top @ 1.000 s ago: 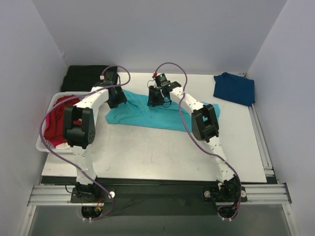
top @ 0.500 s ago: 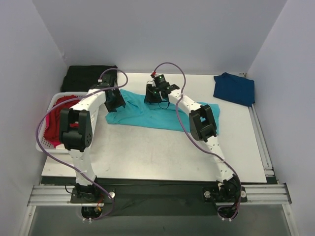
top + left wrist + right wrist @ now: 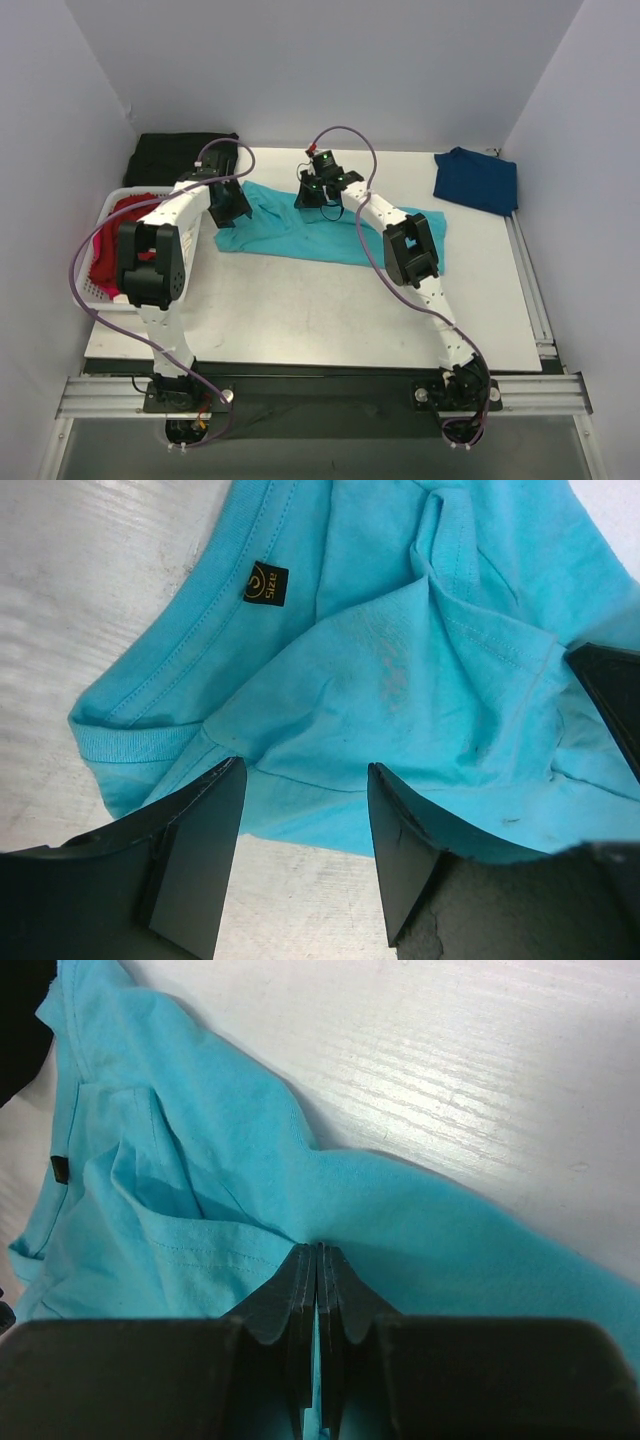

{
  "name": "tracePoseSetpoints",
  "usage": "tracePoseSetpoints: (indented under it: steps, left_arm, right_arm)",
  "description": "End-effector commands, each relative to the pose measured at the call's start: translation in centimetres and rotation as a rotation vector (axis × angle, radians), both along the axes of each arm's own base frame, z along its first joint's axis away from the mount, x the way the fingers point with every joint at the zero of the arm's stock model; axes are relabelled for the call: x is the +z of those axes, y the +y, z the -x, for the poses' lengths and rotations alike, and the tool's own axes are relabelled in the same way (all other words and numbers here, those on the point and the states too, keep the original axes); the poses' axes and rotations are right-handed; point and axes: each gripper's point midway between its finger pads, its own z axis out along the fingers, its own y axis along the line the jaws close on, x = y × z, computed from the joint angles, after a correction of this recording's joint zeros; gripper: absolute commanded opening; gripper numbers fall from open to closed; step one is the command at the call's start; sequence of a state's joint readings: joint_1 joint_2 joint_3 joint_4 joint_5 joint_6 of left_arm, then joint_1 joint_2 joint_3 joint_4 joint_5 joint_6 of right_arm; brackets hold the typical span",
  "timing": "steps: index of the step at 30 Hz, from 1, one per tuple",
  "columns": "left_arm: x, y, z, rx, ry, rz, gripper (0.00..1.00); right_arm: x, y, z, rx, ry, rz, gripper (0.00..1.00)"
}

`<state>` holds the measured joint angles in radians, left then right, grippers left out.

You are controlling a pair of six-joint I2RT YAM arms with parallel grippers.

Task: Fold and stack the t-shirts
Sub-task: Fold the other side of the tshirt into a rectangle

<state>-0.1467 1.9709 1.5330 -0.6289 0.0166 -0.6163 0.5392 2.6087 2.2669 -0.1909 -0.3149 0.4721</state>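
1. Top external view: the turquoise t-shirt (image 3: 300,232) is lying crumpled in a long strip across the far half of the table (image 3: 320,320). The navy t-shirt (image 3: 477,180) is sitting folded at the far right corner. The red t-shirt (image 3: 112,245) is waiting in the white basket (image 3: 92,297) at the left edge, and a black cloth (image 3: 175,155) is lying at the far left corner. The left gripper (image 3: 228,205) is hanging over the turquoise shirt's left end, while the right gripper (image 3: 318,190) is working at its far edge near the middle.

2. Left wrist view: the left gripper (image 3: 300,850) is standing with its jaws well apart and nothing between them, just above the shirt's hem. The turquoise t-shirt (image 3: 400,650) is bunching below it, with the collar and its size label (image 3: 266,582) turned up.

3. Right wrist view: the right gripper (image 3: 317,1260) is pressing its jaws tight together. A ridge of the turquoise t-shirt (image 3: 200,1160) is puckering into their tips, so it appears to be pinching cloth.

4. Judgement: the robot seems to be spreading the turquoise shirt flat before folding it. Next, the left gripper probably needs to be closing on the near hem or shoulder. Both arms would then be pulling apart to draw out the wrinkles.
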Motion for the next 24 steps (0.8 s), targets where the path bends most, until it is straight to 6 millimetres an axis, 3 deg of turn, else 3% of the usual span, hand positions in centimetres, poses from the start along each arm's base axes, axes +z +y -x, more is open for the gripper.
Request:
tracePoseSetpoints:
  steps: [1, 24]
  left_arm:
    - [2.1, 0.4, -0.3, 0.001, -0.053, 0.013, 0.62]
    - [-0.1, 1.0, 0.3, 0.013, 0.019, -0.015, 0.62]
  right_arm:
    - [1.9, 0.7, -0.1, 0.0, -0.037, -0.003, 0.0]
    - [7.2, -1.9, -2.3, -0.081, -0.206, 0.038, 0.0]
